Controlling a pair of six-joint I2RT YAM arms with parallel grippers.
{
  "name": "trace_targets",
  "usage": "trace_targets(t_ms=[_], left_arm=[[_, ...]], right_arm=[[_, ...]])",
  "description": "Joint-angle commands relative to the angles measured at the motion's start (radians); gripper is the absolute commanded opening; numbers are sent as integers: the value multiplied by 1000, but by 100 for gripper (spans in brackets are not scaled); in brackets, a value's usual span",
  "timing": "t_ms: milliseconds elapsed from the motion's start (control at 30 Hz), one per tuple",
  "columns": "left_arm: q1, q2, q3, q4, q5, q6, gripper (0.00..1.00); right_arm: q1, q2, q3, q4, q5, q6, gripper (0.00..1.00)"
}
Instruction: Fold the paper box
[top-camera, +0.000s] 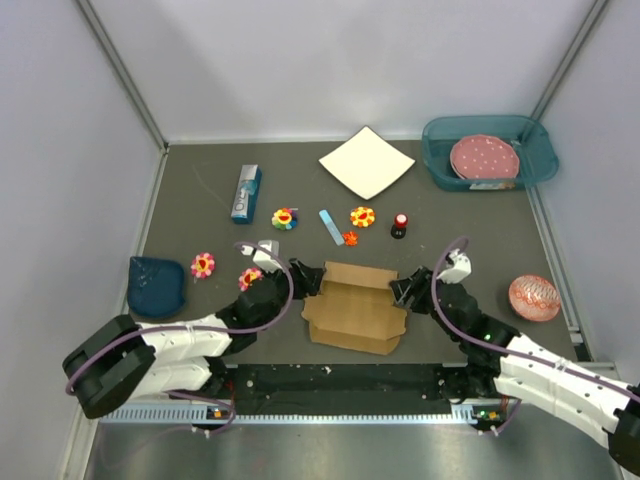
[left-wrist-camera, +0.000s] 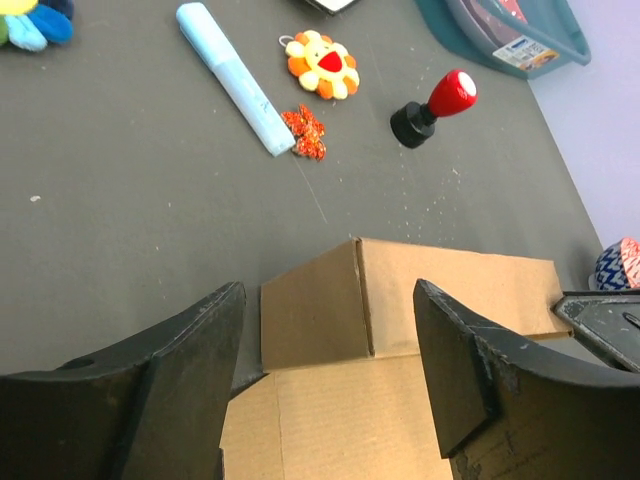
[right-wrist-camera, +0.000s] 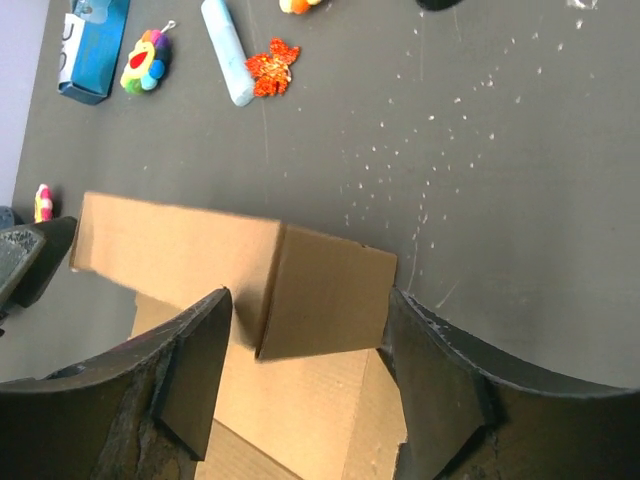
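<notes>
The left fingers are spread wide and grip nothing; the left end flap of the paper box stands in the gap between them. The right fingers are likewise spread and empty, straddling the right end flap. Contact with the card cannot be confirmed at either end.

The paper box lies on the surface between the two arms, rear wall raised, corner flaps turned forward, front panels flat.

Assessment: wall-forming step, partly done. The next move calls for both ends to be worked inward evenly, so the rear wall does not drop.
</notes>
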Motion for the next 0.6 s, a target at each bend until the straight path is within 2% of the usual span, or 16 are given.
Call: trace_targets(t_ms=[0,333,467,567], left_arm=[[12,-49,50,-31,-10,21,74],[38,14,84,14,53,33,75],[53,63,90,46,88,30,74],[61,89,84,75,106,24,73]], right_arm=[[-13,-4,90,-19,-20,-86,67],[-36,-3,92,64,-72,-77,72],[-169,6,28,167,-201,-36,68],[-217,32,1,213,-264,-37,63]])
